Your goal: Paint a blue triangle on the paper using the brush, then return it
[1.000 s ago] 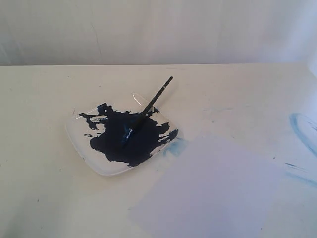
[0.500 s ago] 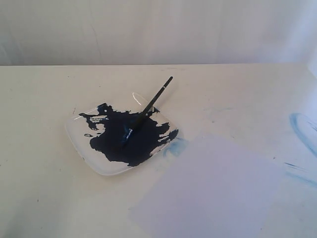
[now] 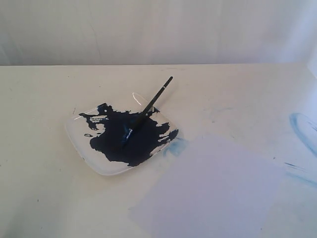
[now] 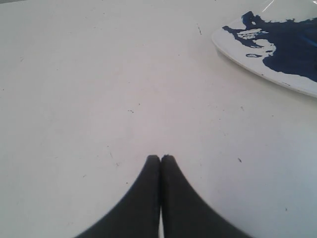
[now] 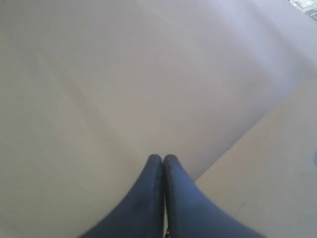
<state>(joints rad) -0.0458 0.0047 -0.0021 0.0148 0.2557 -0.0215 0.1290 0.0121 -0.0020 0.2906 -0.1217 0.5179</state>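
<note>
The brush (image 3: 148,107) lies with its black handle leaning over the far rim of a clear square dish (image 3: 79,146), its blue tip in the dark navy paint. The pale lavender paper (image 3: 213,191) lies flat at the front right of the table, blank, with no blue triangle on it. Neither gripper shows in the exterior view. My left gripper (image 4: 160,157) is shut and empty over bare table, with the dish (image 4: 233,47) off to one side. My right gripper (image 5: 163,157) is shut and empty, pointing at a plain cream surface.
Pale blue paint smears (image 3: 302,129) mark the table at the right edge, and a faint blue stain (image 3: 176,147) sits beside the dish. A white wall rises behind the table's far edge.
</note>
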